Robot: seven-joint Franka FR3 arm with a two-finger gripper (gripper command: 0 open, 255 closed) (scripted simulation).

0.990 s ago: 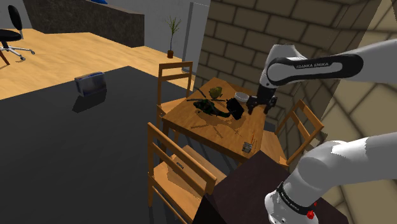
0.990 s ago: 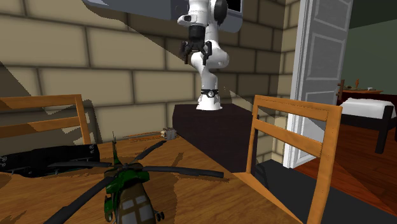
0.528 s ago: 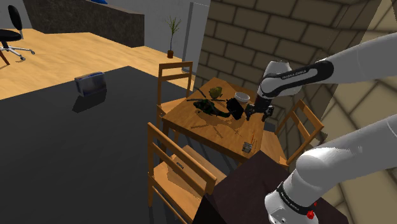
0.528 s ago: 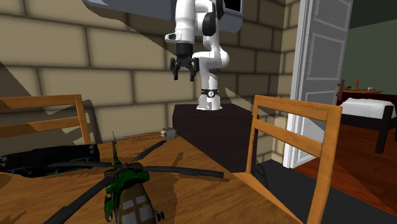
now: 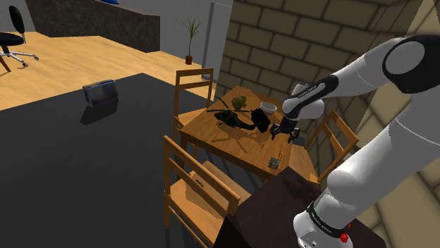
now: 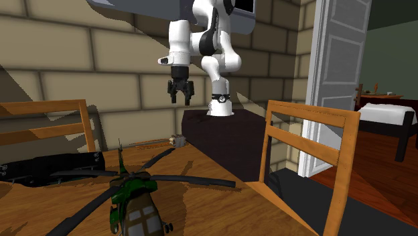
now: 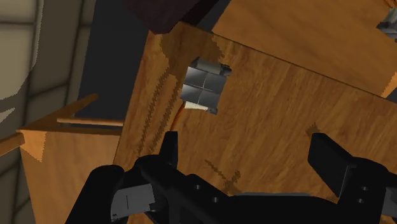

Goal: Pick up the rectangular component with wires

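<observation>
The rectangular component (image 5: 273, 163) is a small grey box lying near the wooden table's (image 5: 204, 132) corner closest to the stand. In the second exterior view the component (image 6: 177, 140) sits at the table's far edge, with thin wires trailing from it to the view's left. My black gripper (image 5: 285, 133) hangs in the air above the table, beyond the component and clear of it. From the second exterior view the gripper (image 6: 179, 98) is well above the component, fingers pointing down and apart. Seen from the wrist, the component (image 7: 202, 86) lies ahead of the open gripper (image 7: 251, 159), with nothing between the fingers.
A green toy helicopter (image 5: 229, 116) (image 6: 134, 198), a long black object (image 6: 47, 166) and a white cup (image 5: 268, 108) occupy the table's middle and far side. Wooden chairs (image 5: 194, 187) (image 6: 311, 161) ring the table. The dark stand (image 5: 282, 211) borders the component's corner.
The arm has swung down: the gripper dropped lower and moved leftward in the second exterior view, closer to the table. Its fingers stayed open. The component has not moved.
</observation>
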